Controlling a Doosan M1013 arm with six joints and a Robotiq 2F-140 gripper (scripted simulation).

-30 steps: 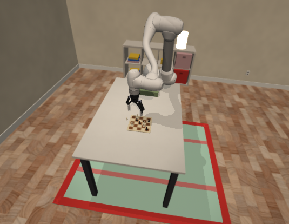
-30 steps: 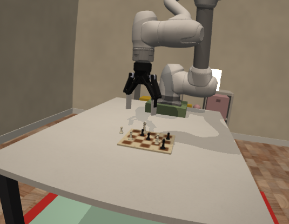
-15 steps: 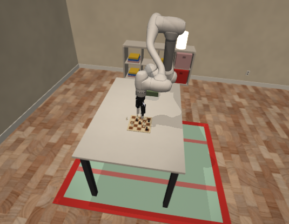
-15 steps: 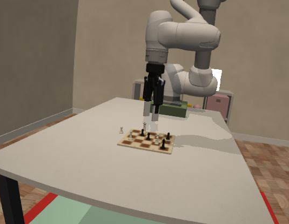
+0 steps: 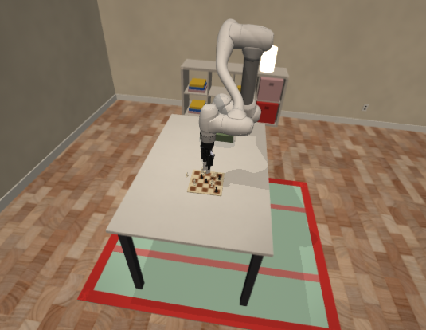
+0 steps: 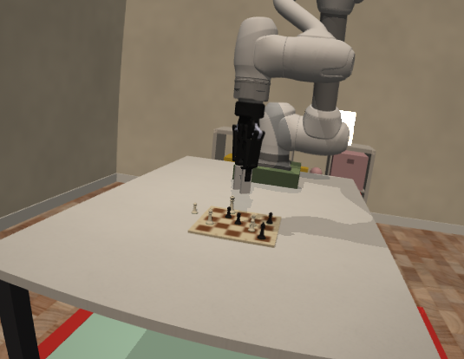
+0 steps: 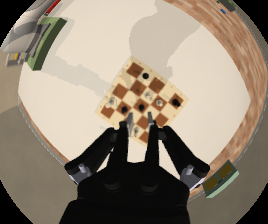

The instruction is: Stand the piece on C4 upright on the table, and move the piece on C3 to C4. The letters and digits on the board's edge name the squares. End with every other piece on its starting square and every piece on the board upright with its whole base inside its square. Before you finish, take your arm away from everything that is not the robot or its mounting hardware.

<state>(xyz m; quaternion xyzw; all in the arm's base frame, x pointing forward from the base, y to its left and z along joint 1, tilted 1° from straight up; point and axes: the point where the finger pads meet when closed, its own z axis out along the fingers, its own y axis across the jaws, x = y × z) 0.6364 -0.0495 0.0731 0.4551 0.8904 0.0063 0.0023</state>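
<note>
The small chessboard point(image 5: 200, 190) point(image 6: 200, 229) point(image 7: 166, 88) lies in the middle of the table and carries several black and white pieces. A white pawn point(image 6: 194, 208) point(image 5: 186, 174) stands upright on the table just left of the board. A taller white piece point(image 6: 232, 201) stands at the board's back left edge. My gripper point(image 6: 243, 188) point(image 5: 208, 167) point(image 7: 140, 117) hangs a little above that piece, pointing straight down. Its fingers are drawn close together with nothing gripped between them. In the wrist view a pale piece point(image 7: 137, 133) shows below the gap between the fingertips.
The arm's green base block point(image 6: 276, 175) sits at the back of the table point(image 6: 122, 260). A shelf point(image 5: 192, 65) with coloured boxes stands against the far wall. A red-edged green mat point(image 5: 303, 255) lies on the floor under the table.
</note>
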